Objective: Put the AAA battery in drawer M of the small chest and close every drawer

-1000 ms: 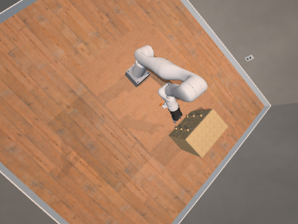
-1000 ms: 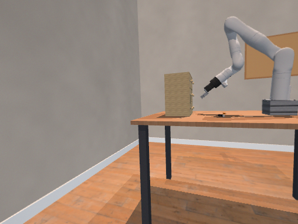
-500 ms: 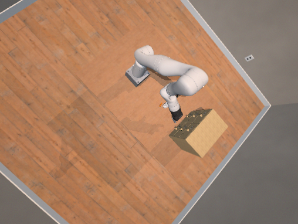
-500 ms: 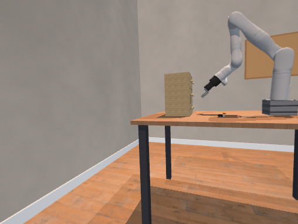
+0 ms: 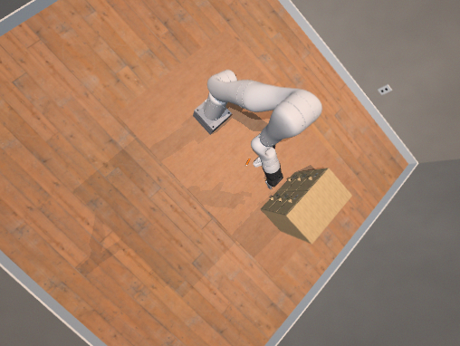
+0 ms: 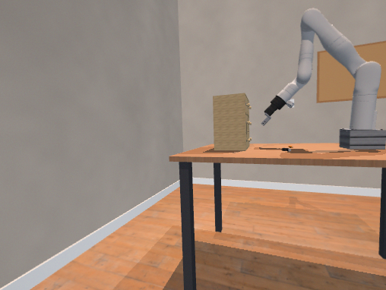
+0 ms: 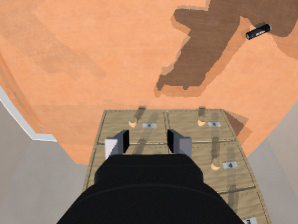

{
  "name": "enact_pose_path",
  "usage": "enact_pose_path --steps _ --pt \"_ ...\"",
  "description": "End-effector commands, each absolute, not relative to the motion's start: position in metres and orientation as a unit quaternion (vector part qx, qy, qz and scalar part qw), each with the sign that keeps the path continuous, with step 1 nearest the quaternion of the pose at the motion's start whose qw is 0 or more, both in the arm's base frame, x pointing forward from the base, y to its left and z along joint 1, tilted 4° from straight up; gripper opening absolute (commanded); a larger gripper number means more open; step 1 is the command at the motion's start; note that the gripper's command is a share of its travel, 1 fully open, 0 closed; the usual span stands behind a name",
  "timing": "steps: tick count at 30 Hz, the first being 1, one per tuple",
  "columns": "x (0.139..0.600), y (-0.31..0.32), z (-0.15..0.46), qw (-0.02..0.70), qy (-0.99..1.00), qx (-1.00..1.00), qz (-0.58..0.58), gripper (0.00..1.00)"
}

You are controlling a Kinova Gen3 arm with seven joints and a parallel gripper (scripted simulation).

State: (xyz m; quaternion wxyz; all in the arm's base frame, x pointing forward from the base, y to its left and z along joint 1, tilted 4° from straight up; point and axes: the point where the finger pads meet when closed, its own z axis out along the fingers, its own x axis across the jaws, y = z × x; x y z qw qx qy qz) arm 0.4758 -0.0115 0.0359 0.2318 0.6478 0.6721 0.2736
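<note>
Through the wrist camera you see your gripper (image 7: pixel 148 137) with its two fingers apart, pointing over the front of the wooden chest (image 7: pixel 134 135). Round knobs and small labels mark the drawer fronts, the labels too small to read. Near the upper right corner you have a dark battery (image 7: pixel 258 32) lying on the orange-brown table top (image 7: pixel 120 60), beside a broad shadow.

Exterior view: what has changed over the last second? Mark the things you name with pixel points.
The arm's elbow (image 5: pixel 301 109) (image 6: pixel 313 17) has risen and swung back toward the base, and the forearm stands steeper. The gripper (image 5: pixel 269 186) (image 6: pixel 264 121) (image 7: pixel 148 137) has barely shifted; it is open, holding nothing. The chest (image 5: pixel 319 206) (image 6: pixel 229 123) (image 7: pixel 130 135) and the small black battery (image 6: pixel 286 149) (image 7: pixel 258 32) stayed put.
</note>
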Motion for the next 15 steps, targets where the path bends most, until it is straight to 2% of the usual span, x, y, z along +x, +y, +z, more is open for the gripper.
enact_pose_path --steps 1,15 --pt "0.4795 -0.0121 0.0431 0.233 0.673 0.647 0.273 1.00" --pt "0.4744 -0.0127 0.0511 0.207 0.683 0.656 0.246 1.00"
